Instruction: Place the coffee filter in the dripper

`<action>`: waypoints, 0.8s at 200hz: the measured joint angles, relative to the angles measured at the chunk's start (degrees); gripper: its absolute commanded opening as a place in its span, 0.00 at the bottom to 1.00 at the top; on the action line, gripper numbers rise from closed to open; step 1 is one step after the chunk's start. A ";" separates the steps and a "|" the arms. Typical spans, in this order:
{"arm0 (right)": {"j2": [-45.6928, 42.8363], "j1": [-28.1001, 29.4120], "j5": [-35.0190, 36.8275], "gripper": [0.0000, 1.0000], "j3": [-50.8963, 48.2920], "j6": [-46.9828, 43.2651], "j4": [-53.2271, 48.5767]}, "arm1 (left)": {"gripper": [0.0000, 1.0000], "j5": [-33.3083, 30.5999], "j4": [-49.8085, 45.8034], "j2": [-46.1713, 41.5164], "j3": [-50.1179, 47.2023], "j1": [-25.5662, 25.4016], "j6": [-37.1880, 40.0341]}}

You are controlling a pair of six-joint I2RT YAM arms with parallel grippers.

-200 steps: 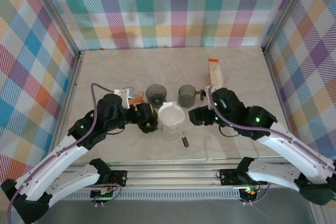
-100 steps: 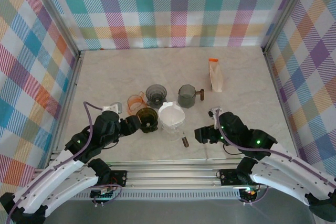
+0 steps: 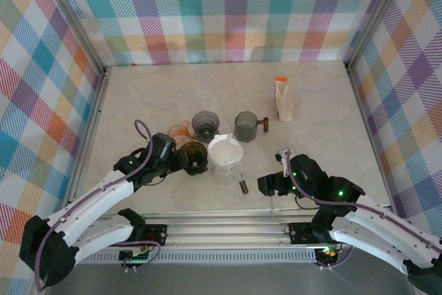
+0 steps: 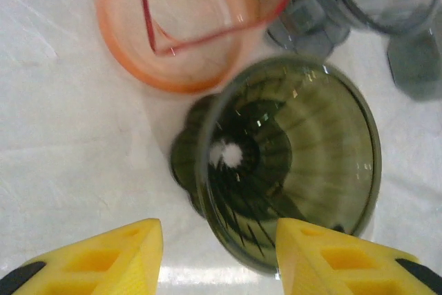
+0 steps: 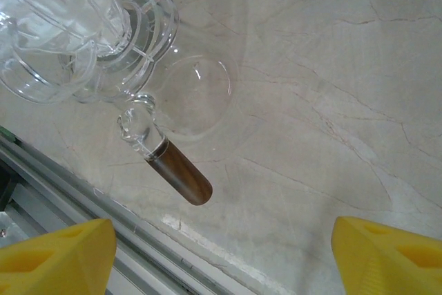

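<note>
Pale marble-look tabletop, loud pastel plaid walls on three sides, metal rail along the near edge.

Going left to right, the little cluster mid-table is a see-through orange plastic dripper, a smoky dark-green dripper, and a grey plastic dripper. Then comes the clear glass dripper with the white paper coffee filter sitting in its mouth, a grey-green mug with a wooden handle, and further back a filter packet with an orange top.

The left gripper has its yellow fingers apart, clamping nothing. The dark-green dripper's rim is just beyond them, clear of both fingers. The filter is just right of it, not touched. The right gripper is spread wide over bare table. The glass dripper's brown stub handle lies ahead of it, and the filter is beyond that, well clear.

Versus a second ago, both arms were crowded right up around the glass dripper. Now the right one has backed off toward the rail and the left has eased back a bit. The filter hasn't budged.
</note>
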 measured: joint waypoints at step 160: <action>-0.57 0.00 -3.32 0.81 -2.27 0.22 1.49 | 0.56 -3.15 2.91 28.52 22.73 7.80 10.14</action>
